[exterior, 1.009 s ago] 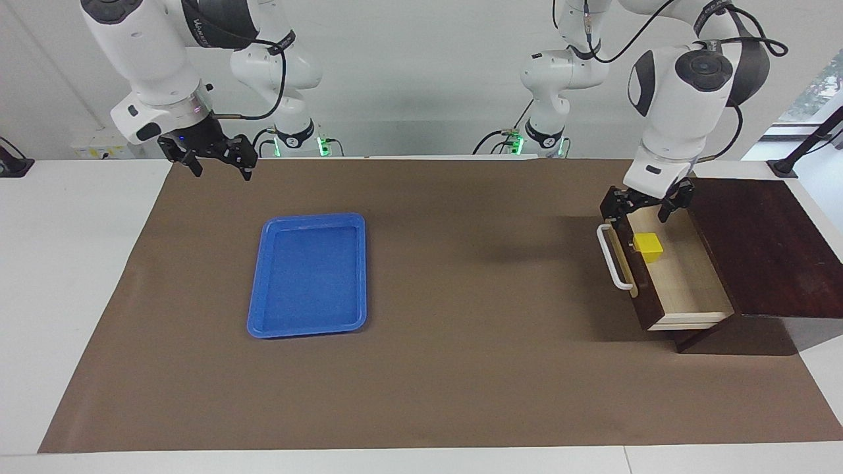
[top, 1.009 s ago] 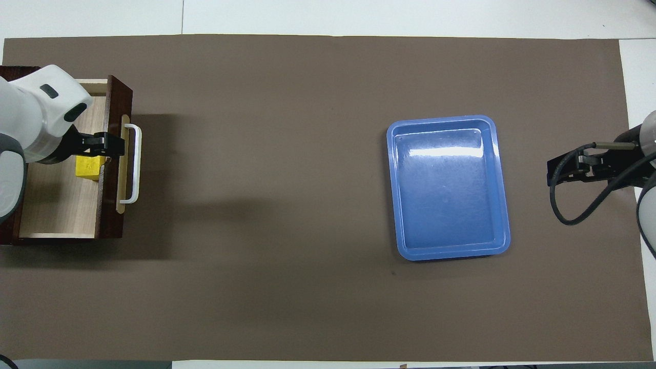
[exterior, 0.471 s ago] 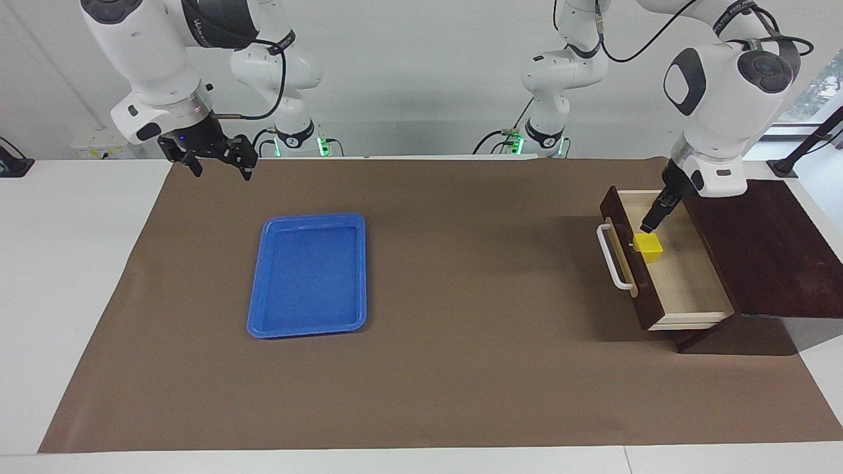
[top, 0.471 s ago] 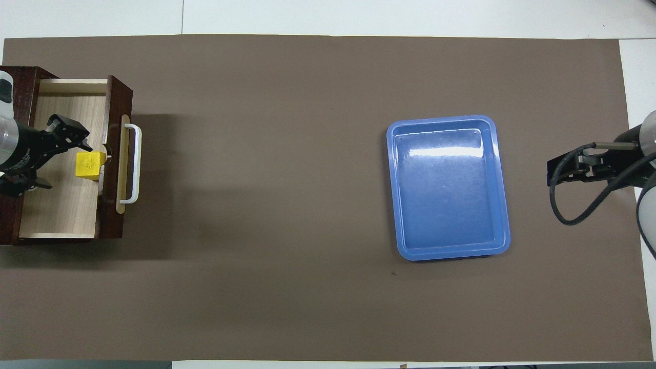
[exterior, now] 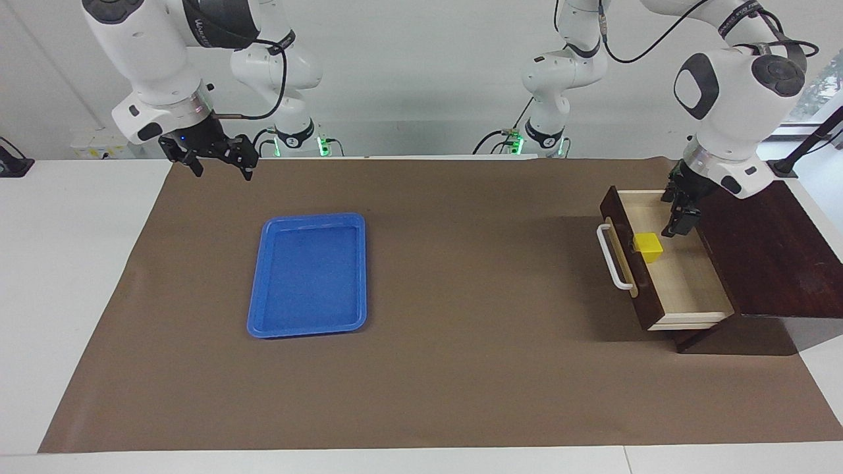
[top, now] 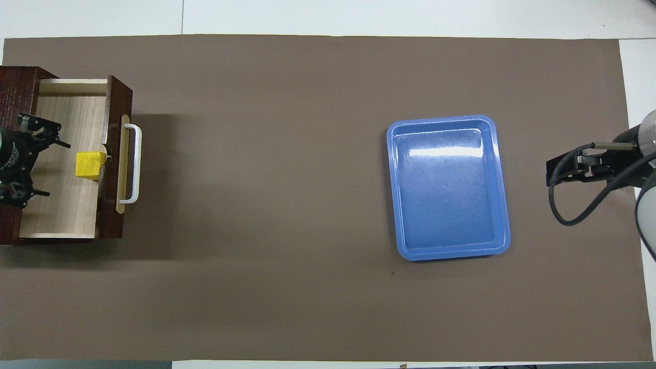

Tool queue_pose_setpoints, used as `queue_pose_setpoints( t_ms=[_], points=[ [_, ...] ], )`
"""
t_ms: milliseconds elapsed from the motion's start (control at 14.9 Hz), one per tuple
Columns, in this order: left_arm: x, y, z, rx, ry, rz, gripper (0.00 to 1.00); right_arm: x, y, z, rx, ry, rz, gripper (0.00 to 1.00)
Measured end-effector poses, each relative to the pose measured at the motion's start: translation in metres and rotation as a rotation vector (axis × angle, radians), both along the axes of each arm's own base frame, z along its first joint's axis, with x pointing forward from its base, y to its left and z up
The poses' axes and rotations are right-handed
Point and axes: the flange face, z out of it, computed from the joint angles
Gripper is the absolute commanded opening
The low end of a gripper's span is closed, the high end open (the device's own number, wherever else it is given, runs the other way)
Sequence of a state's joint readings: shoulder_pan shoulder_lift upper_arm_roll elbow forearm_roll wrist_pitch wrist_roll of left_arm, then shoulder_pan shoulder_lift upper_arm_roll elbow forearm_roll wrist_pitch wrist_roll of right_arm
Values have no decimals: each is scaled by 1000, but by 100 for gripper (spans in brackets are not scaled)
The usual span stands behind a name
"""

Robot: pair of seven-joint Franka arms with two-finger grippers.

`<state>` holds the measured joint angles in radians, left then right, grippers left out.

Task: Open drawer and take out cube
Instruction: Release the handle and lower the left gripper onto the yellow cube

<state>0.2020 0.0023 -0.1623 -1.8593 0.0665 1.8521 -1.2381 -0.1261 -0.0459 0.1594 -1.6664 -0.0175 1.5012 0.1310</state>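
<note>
The dark wooden drawer [exterior: 688, 289] stands pulled out of its box [exterior: 764, 243] at the left arm's end of the table, white bar handle [exterior: 610, 258] facing the table's middle. The yellow cube [exterior: 648, 246] lies in it, against the inside of the drawer front. My left gripper [exterior: 680, 214] is open and empty, hanging over the drawer's pale floor beside the cube on the box's side, apart from it. In the overhead view the drawer [top: 66, 210], cube [top: 88, 165] and left gripper [top: 41, 166] show the same. My right gripper [exterior: 220, 164] is open, empty and waiting.
A flat blue tray [exterior: 308, 274] lies on the brown mat toward the right arm's end, also in the overhead view [top: 448, 187]. The right gripper [top: 556, 174] hovers over the mat's end by that tray. White table borders the mat.
My left gripper moved from above the drawer front, over the cube, to the box side of the drawer and turned its wrist. The cube, drawer and right arm have not moved.
</note>
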Motion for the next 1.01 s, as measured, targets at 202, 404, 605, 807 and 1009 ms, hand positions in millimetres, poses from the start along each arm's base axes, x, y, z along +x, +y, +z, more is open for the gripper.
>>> queue_pose_setpoints(
  t_ms=[202, 404, 605, 807, 1009],
  points=[
    [3, 6, -18, -4, 0, 107, 100, 0, 0, 0, 0, 0, 0, 100],
    [7, 5, -29, -7, -41, 204, 100, 0, 0, 0, 0, 0, 0, 100],
    [7, 3, -35, -8, -44, 237, 100, 0, 0, 0, 0, 0, 0, 100],
    [5, 2, -42, -8, -39, 275, 100, 0, 0, 0, 0, 0, 0, 100],
    [3, -2, -49, -8, -32, 299, 100, 0, 0, 0, 0, 0, 0, 100]
  ],
)
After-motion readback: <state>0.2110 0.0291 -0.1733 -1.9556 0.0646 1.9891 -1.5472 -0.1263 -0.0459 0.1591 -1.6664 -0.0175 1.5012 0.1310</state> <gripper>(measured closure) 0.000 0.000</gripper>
